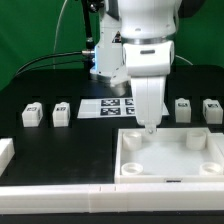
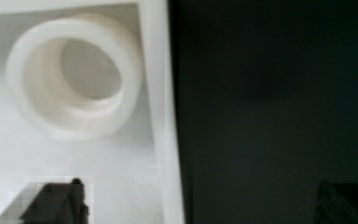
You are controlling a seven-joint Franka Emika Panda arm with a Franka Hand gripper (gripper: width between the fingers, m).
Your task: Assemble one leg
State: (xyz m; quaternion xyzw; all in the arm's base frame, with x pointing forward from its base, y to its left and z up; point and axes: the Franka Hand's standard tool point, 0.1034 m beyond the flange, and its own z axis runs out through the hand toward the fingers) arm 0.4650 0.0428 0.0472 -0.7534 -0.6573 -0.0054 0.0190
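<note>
The gripper (image 1: 150, 127) hangs low over the back edge of the white panel (image 1: 170, 162), near a round socket (image 2: 78, 75), with its fingers (image 2: 51, 200) wide apart and holding nothing, while the legs (image 1: 62, 112) stand on the black table (image 1: 70, 150), two at each side of the marker board (image 1: 110, 106).

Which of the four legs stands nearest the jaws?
The inner leg of the pair on the exterior view's right, just beyond the panel. Its outer neighbour and both legs on the exterior view's left stand farther off.
</note>
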